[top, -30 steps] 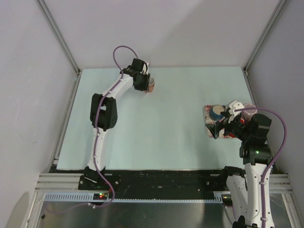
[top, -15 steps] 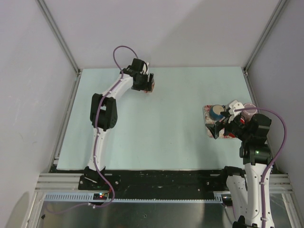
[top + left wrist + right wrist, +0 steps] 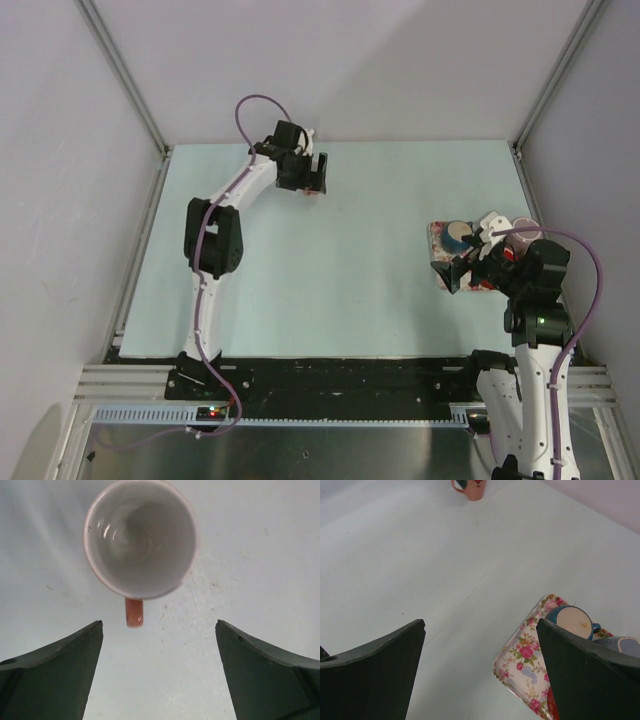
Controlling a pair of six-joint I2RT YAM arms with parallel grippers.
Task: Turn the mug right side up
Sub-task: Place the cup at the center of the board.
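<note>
Well, the mug (image 3: 140,537) stands mouth-up at the far left of the table (image 3: 270,555), just beyond the left gripper (image 3: 159,625), whose fingers are spread wide and empty. The handle points back toward them. The right gripper (image 3: 480,622), also spread, sits well apart.

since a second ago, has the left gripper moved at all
Yes. The left gripper has opened, letting go of the mug, and shifted slightly toward the far edge of the table.
</note>
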